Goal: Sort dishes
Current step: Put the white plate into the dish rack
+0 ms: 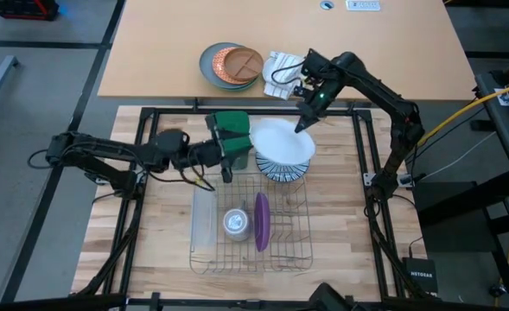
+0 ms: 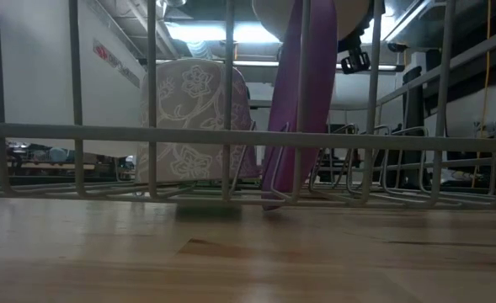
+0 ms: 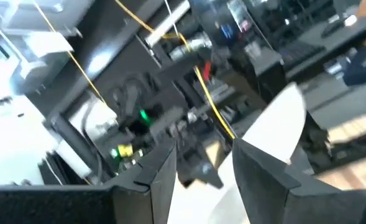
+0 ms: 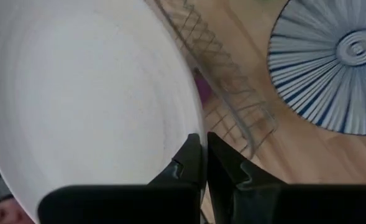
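My right gripper (image 1: pixel 303 123) is shut on the plain white plate (image 1: pixel 282 142), which is held up over the striped plate (image 1: pixel 280 170). The striped plate lies flat on the wooden table and also shows in the right wrist view (image 4: pixel 332 68). The purple plate (image 1: pixel 261 221) stands on edge in the wire rack (image 1: pixel 293 250); it also shows in the low view (image 2: pixel 300 109). My left gripper (image 1: pixel 239 154) is open at the white plate's left rim. In the left wrist view its fingers (image 3: pixel 263 174) stand apart with the white plate (image 3: pixel 279 124) just beyond them. I cannot tell whether they touch it. My right gripper pinches the white plate's rim (image 4: pixel 192 127) between its two fingers, one on the inner face and one on the underside. It comes from the table's far right side, slanting down. The plate is lifted clear and tilted above the striped plate.
A patterned mug (image 2: pixel 193 118) stands in the rack beside the purple plate. On the far table lie a grey plate with an orange-brown divided plate (image 1: pixel 235 64) and a white plate with a checked cloth (image 1: pixel 282 67). Black frame bars (image 1: pixel 358 147) run around the work area.
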